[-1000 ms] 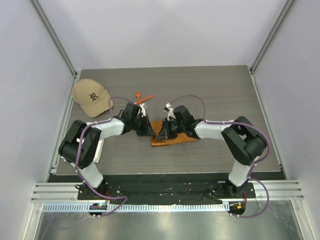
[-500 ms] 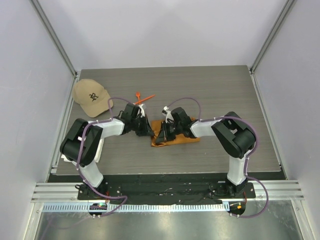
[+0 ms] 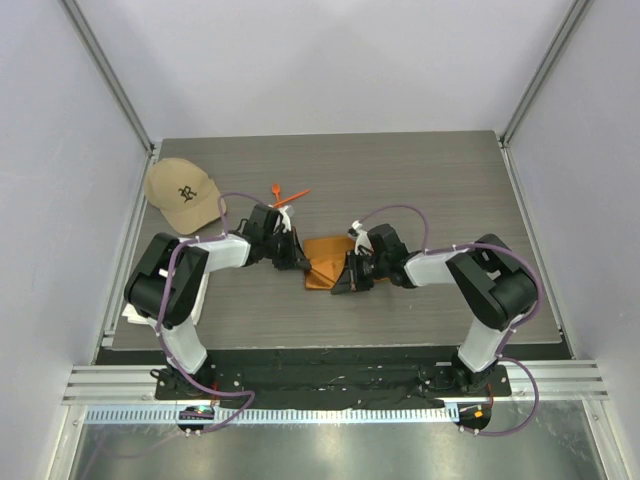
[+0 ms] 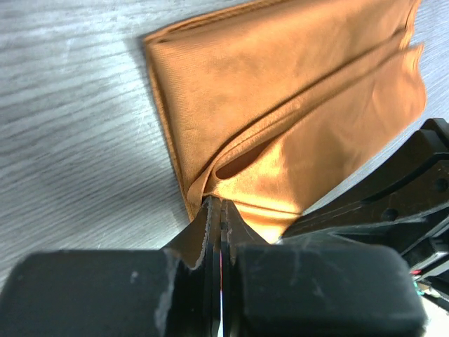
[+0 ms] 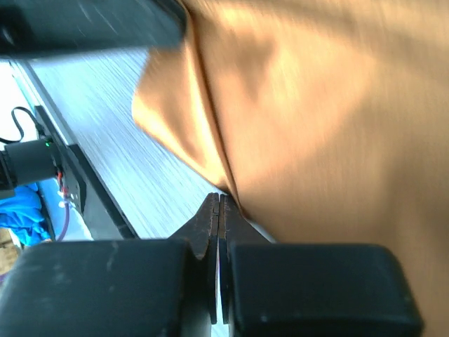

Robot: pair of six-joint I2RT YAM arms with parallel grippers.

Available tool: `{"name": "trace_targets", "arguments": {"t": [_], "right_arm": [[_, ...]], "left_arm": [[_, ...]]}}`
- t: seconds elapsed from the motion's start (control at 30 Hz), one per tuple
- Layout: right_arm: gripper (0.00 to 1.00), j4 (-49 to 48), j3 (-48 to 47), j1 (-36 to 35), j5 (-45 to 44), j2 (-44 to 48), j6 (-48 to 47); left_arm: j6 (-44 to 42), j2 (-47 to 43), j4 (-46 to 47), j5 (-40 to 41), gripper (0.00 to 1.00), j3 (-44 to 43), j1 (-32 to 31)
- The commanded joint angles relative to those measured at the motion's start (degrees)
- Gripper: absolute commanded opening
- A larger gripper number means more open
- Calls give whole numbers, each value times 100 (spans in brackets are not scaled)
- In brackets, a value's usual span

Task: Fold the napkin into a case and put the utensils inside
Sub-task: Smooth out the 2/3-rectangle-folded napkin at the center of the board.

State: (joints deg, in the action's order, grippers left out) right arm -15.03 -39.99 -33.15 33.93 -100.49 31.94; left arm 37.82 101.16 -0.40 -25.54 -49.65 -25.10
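The rust-orange napkin point(image 3: 328, 250) lies folded mid-table, its layers showing in the left wrist view point(image 4: 266, 84). My left gripper point(image 3: 300, 266) is about midway along its left edge, shut with the tips point(image 4: 221, 205) pinching the cloth's edge. My right gripper point(image 3: 343, 283) is at the napkin's near edge, left of its middle, shut point(image 5: 219, 198) on a flap of the napkin point(image 5: 316, 105) that rises from its tips. In the left wrist view that flap point(image 4: 280, 189) stands lifted beside the right gripper's black body point(image 4: 393, 196). The two orange utensils point(image 3: 285, 198) lie crossed behind the left gripper, apart from the napkin.
A tan cap point(image 3: 183, 194) sits at the table's back left. Both forearms lie low across the table's middle, meeting at the napkin. Grey walls and metal posts close in the table on three sides.
My right gripper has moved right and towards the near edge, taking cloth with it. The napkin now shows narrower, with its right part under the right arm. The left gripper has stayed at the napkin's left edge.
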Motion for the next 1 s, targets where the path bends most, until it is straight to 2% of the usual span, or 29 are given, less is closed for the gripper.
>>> {"name": "trace_targets", "arguments": {"t": [0.0, 0.1, 0.27, 0.37, 0.43, 0.5, 0.57, 0.7, 0.97], "right_arm": [[1, 806, 176, 264, -176, 625, -443], [1, 1185, 9, 282, -159, 951, -558], [3, 1467, -430, 493, -395, 1426, -505], [9, 1687, -668, 792, -684, 1357, -548], [9, 1985, -852, 1019, -818, 1278, -751], [11, 2109, -897, 1196, -1159, 1242, -777], [18, 2327, -1002, 1389, -1781, 1225, -856], [20, 2654, -1265, 1416, -2310, 1119, -1304], [19, 2751, -1134, 1416, -2479, 961, -1375]], "left_arm": [[-416, 219, -284, 533, 0, -97, 67], [-451, 88, -487, 375, 2, -282, 67], [-530, -561, -1161, 295, 24, -729, 14], [-495, -852, -1356, 295, 29, -888, 5], [-373, -1002, -1488, 252, 29, -932, -38], [-293, -1072, -1542, 251, 21, -933, -161], [-179, -1125, -1524, 383, 15, -845, -293], [5, -1160, -1314, 655, 10, -643, -731], [-55, -985, -1366, 990, 5, -440, -803]]}}
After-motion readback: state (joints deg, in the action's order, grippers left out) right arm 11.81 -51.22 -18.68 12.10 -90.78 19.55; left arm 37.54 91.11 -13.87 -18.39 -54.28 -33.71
